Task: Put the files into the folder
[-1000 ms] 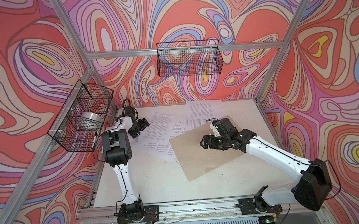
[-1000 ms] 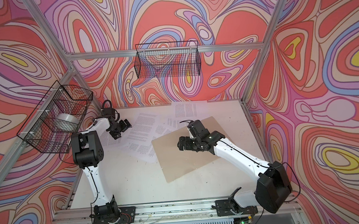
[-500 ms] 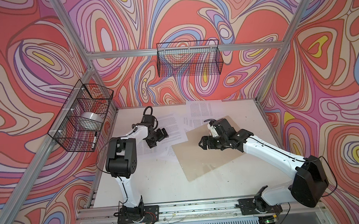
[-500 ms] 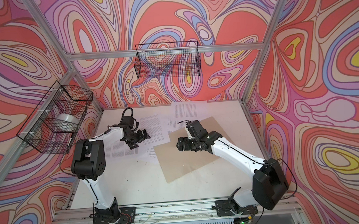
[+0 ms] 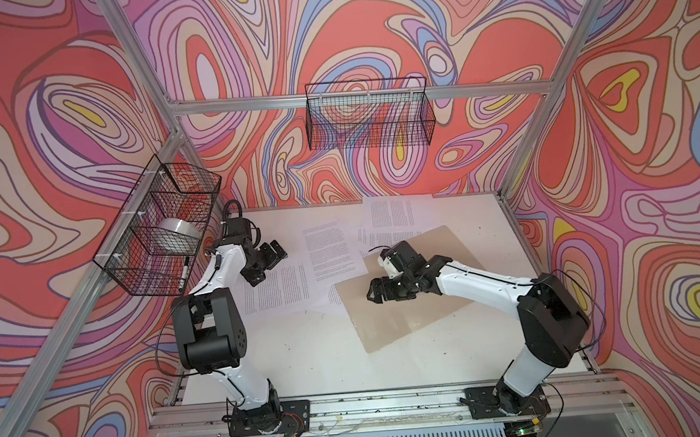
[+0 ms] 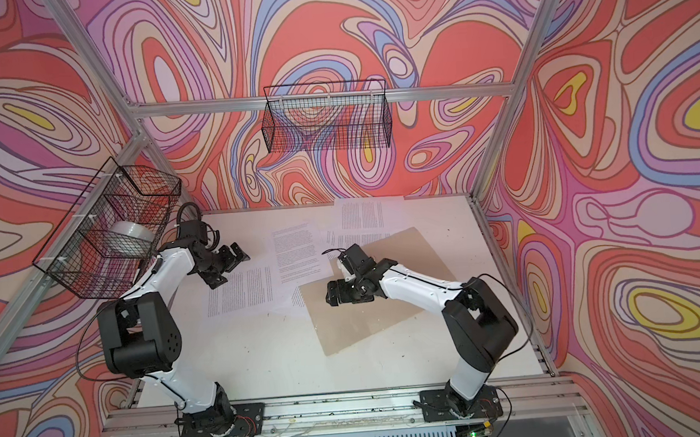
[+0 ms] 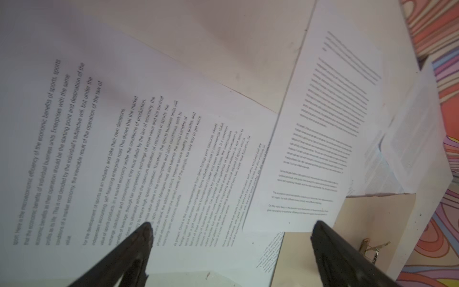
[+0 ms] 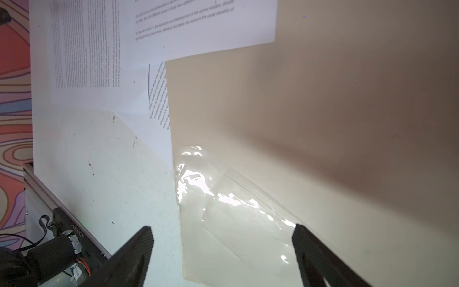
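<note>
Reaching elbow-bent over the folder (image 5: 392, 323), right gripper (image 5: 373, 294) fingers wide apart, left gripper (image 5: 268, 267) tilted above the files (image 5: 329, 250) left of the folder, fingers spread, empty, one sheet overlapping the folder's far-left corner.

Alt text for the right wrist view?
The open black right gripper hangs over the edge of a flat tan cardboard folder with a glossy clear plastic film on it. Beyond it, white printed paper sheets lie on the white table, one overlapping the folder.
</note>
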{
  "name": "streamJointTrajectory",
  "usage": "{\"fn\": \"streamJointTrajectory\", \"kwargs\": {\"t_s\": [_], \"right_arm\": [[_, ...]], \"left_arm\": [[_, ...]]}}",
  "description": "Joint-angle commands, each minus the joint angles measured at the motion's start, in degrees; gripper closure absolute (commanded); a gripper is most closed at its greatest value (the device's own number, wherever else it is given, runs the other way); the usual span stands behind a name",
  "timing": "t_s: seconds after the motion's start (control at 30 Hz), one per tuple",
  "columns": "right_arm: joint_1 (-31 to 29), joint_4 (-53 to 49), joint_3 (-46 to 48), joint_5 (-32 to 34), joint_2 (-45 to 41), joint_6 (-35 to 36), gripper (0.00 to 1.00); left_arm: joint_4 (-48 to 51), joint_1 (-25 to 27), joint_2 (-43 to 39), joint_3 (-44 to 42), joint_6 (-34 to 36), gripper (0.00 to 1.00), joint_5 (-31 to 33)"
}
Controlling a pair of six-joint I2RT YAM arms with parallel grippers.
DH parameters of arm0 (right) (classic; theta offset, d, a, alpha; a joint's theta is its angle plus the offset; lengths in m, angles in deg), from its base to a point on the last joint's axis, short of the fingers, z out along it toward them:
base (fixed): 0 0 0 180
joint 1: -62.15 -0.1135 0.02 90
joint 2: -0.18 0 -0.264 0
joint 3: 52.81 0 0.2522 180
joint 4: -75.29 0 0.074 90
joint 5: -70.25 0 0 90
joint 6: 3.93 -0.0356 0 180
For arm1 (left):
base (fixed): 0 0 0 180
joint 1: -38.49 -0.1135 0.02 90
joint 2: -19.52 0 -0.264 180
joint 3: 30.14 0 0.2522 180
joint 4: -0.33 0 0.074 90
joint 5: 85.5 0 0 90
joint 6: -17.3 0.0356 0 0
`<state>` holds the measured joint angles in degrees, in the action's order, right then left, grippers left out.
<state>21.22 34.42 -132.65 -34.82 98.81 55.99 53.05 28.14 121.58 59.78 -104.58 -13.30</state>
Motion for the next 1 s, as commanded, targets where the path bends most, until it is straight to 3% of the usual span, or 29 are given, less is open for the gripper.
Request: {"fn": "streamJointTrajectory", "kwargs": {"t_s": [0.0, 0.13, 0.3, 0.5, 0.7, 0.83, 0.97], "right_arm": [[-3.17, 4.03, -3.83, -2.07, 4.51, -2.13, 0.07], [-5.73, 5.15, -7.47, -3.0, 9.52, -3.41, 0.07], [-6.53, 6.46, -10.59, -4.62, 14.03, -5.9, 0.07], [-6.52, 5.55, -13.43, -3.13, 17.32, -7.34, 0.07], [-6.53, 6.54, -14.58, -4.44, 19.76, -8.65, 0.08], [-6.75, 7.16, -14.69, -5.53, 21.11, -8.96, 0.09], [-7.23, 7.09, -15.42, -6.98, 21.99, -9.11, 0.12]], "left_arm": [[3.71, -1.62, 4.81, 2.81, 2.16, 0.0, 0.35], [4.9, -2.57, 8.93, 3.45, 2.37, 0.0, 0.58], [2.29, -2.41, 6.06, -4.93, -0.24, 0.0, -0.26], [-0.99, 0.13, -2.11, -18.14, -4.12, 0.0, 1.62], [-5.98, 8.63, -13.06, -31.02, -11.01, 0.0, -0.02], [-5.63, 13.2, -20.27, -33.92, -13.9, 0.0, -1.12], [-0.88, 13.95, -25.67, -31.26, -11.13, 0.0, 1.57]]}}
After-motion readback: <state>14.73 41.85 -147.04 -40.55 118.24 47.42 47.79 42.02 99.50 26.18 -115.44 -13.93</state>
